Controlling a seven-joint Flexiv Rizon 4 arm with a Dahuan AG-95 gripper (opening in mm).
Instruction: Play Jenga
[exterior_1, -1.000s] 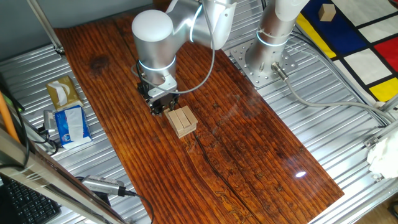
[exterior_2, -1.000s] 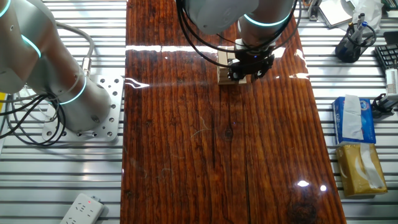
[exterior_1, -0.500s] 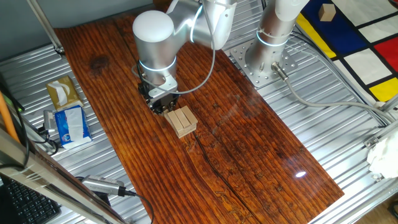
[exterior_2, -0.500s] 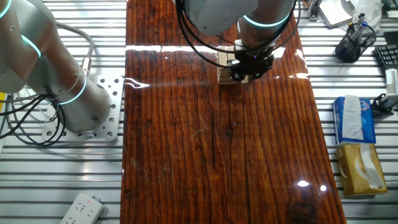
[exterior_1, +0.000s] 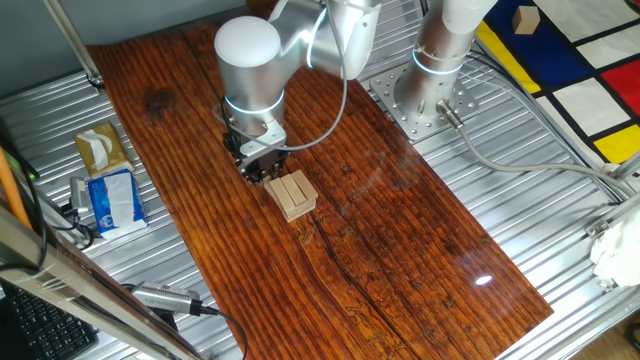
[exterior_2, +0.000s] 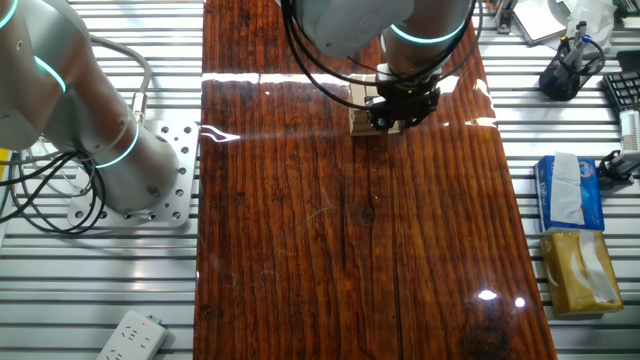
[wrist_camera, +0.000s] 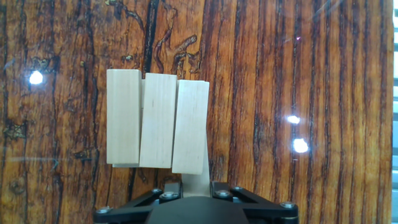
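The Jenga pile (exterior_1: 292, 193) is a low stack of pale wooden bars on the dark wooden table (exterior_1: 400, 230). In the hand view its top layer (wrist_camera: 157, 121) is three bars side by side, slightly fanned. A lower bar (wrist_camera: 196, 176) sticks out from under the right top bar toward my gripper (wrist_camera: 194, 186). The gripper's two dark fingers are closed on that bar's end. In one fixed view the gripper (exterior_1: 262, 170) sits low at the pile's far-left side. In the other fixed view the gripper (exterior_2: 395, 112) covers part of the pile (exterior_2: 358, 110).
A blue tissue pack (exterior_1: 110, 198) and a tan box (exterior_1: 100, 148) lie left of the table; both show in the other fixed view (exterior_2: 567, 190). The arm's base plate (exterior_1: 420, 100) is at the back. A single wooden cube (exterior_1: 524, 18) lies on the coloured mat.
The arm has shifted only very slightly by the pile. The top three bars have not visibly moved.
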